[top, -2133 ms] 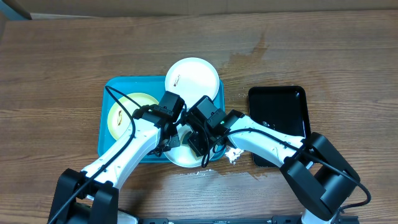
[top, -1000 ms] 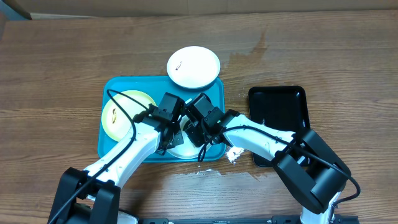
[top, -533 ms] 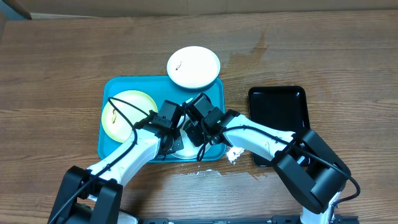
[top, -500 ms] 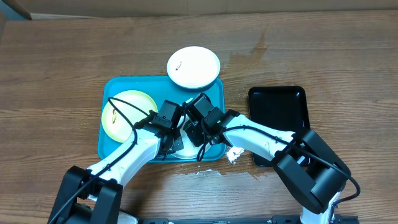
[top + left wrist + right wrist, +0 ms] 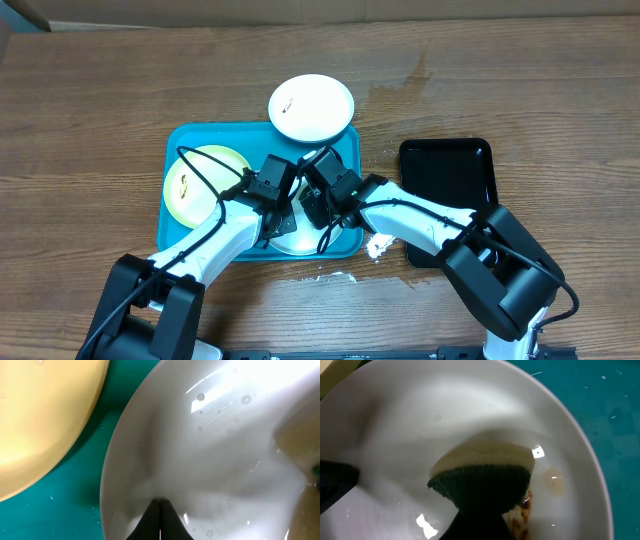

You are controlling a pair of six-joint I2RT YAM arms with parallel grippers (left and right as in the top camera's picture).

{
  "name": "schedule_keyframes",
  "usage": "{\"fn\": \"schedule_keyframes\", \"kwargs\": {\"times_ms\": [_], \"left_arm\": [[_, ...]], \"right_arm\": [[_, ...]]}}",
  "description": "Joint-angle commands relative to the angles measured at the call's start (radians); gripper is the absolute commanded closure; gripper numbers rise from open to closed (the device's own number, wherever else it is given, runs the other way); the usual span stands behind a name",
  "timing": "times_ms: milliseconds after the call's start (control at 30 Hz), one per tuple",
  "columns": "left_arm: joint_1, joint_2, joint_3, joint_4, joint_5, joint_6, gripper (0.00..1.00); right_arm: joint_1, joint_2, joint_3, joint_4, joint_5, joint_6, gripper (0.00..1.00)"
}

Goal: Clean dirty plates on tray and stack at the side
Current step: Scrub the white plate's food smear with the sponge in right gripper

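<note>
Seen from overhead, a turquoise tray sits at the centre of a wooden table. A pale yellow-green plate lies inside the tray at 9 o'clock. One white plate sits at 12 o'clock, overlapping the tray's far rim and mostly over the table. A second white plate lies in the tray at about 5 o'clock, largely hidden under the two arms that meet above it.

In the left wrist view, the left gripper has its fingers pressed together into one dark wedge. The tip is touching the second white plate, which is wet and glossy. I cannot tell whether the fingers pinch the rim.

In the right wrist view, the right gripper is clamped on a sponge, pale yellow on top with a dark green scouring face. The sponge is pressed against this plate. A brown smear lies just beside the sponge at 4 o'clock.

A glossy black tray sits at 3 o'clock from the turquoise tray, apart from it. Small white scraps lie on the table between the two trays.
</note>
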Motion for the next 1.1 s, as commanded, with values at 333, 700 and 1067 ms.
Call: {"fn": "schedule_keyframes", "kwargs": {"times_ms": [333, 700, 1067], "left_arm": [[0.000, 0.080, -0.054, -0.011, 0.002, 0.020, 0.96], [0.000, 0.116, -0.054, -0.012, 0.002, 0.020, 0.96], [0.000, 0.116, -0.054, -0.017, -0.002, 0.021, 0.96]], "right_arm": [[-0.037, 0.124, -0.002, -0.005, 0.065, 0.030, 0.96], [-0.072, 0.122, 0.002, -0.021, 0.217, 0.084, 0.96], [-0.072, 0.082, 0.078, -0.066, 0.332, 0.117, 0.96]]}}
